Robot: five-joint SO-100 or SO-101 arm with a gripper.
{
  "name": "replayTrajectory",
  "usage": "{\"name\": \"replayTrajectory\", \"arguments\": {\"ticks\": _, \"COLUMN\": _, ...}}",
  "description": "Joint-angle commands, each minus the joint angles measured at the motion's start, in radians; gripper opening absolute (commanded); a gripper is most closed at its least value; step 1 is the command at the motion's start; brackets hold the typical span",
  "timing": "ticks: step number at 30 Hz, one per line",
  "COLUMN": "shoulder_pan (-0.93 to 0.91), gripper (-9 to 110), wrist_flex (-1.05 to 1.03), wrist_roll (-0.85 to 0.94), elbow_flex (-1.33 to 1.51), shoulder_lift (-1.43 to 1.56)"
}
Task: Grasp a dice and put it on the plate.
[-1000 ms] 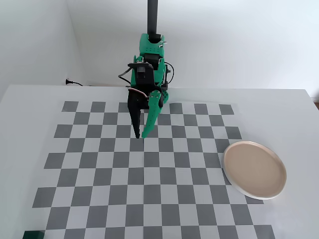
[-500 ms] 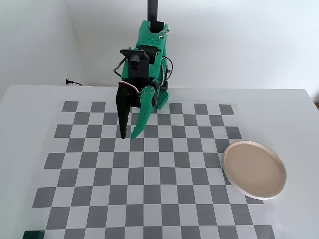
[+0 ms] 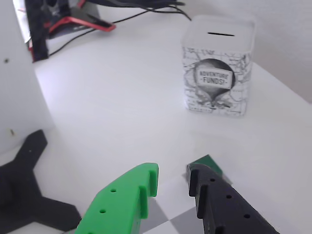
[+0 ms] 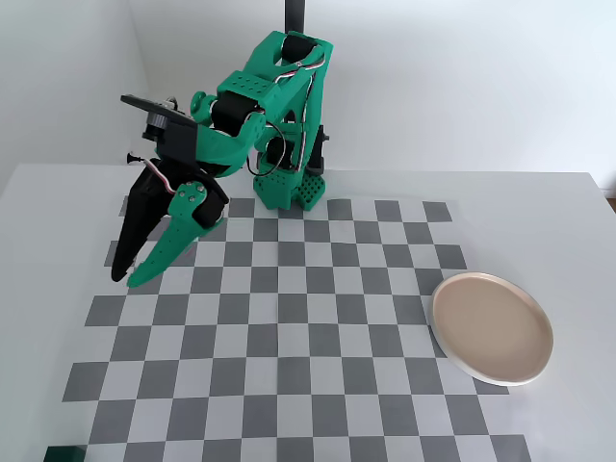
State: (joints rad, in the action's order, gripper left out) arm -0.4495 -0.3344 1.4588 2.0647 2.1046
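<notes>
Green arm stretched out high toward the left side of the checkered tabletop (image 4: 318, 385).

In the fixed view the gripper (image 4: 127, 279) points down-left, fingers parted and holding nothing: one black finger (image 4: 130, 241), one bright green (image 4: 164, 252). The small dark green cube dice (image 4: 64, 453) sits at the mat's bottom-left corner, well apart; in the wrist view it peeks just beyond the black fingertip. The round beige-pink plate (image 4: 492, 366) lies far right.
</notes>
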Motion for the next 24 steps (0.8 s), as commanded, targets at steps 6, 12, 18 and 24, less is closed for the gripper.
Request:
{"name": "replayTrajectory", "arguments": {"ticks": 6, "shoulder_pan": -0.091, "gripper": 7, "wrist_flex": 0.037, "wrist_roll": 0.020, "elbow_flex": -0.241, "shoulder_lift": -0.167}}
{"name": "replayTrajectory", "arguments": {"ticks": 12, "shoulder_pan": -0.080, "gripper": 11, "wrist_flex": 0.052, "wrist_roll": 0.026, "elbow_flex": -0.278, "shoulder_lift": -0.242}}
{"name": "replayTrajectory", "arguments": {"ticks": 18, "shoulder_pan": -0.046, "gripper": 14, "wrist_flex": 0.041, "wrist_roll": 0.018, "elbow_flex": -0.339, "shoulder_lift": -0.307}}
{"name": "replayTrajectory", "arguments": {"ticks": 24, "shoulder_pan": -0.043, "gripper": 14, "wrist_flex": 0.032, "wrist_roll": -0.002, "elbow_flex": -0.446, "shoulder_lift": -0.430}}
